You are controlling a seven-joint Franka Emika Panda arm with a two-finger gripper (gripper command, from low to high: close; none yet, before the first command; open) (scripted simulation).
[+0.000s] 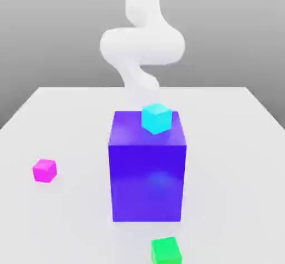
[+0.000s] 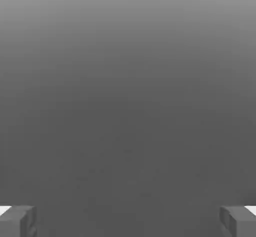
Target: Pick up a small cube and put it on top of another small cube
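Note:
The small cube [image 1: 44, 170], glossy magenta-pink, lies on the white table toward the exterior view's left, apart from everything else. A cyan small cube [image 1: 156, 118] shows at the top rear of the big blue-violet block [image 1: 147, 174]. A green small cube [image 1: 166, 250] lies on the table in front of that block. My white arm [image 1: 142, 45] rises behind the block, far from the magenta cube. In the hand view my gripper [image 2: 128, 221] is open, its two grey fingertips [image 2: 20, 221] wide apart with nothing between them, against plain grey.
The big blue-violet block stands in the middle of the white table [image 1: 234, 146] and hides the arm's lower end in the exterior view. Bare table surface lies to either side of the block.

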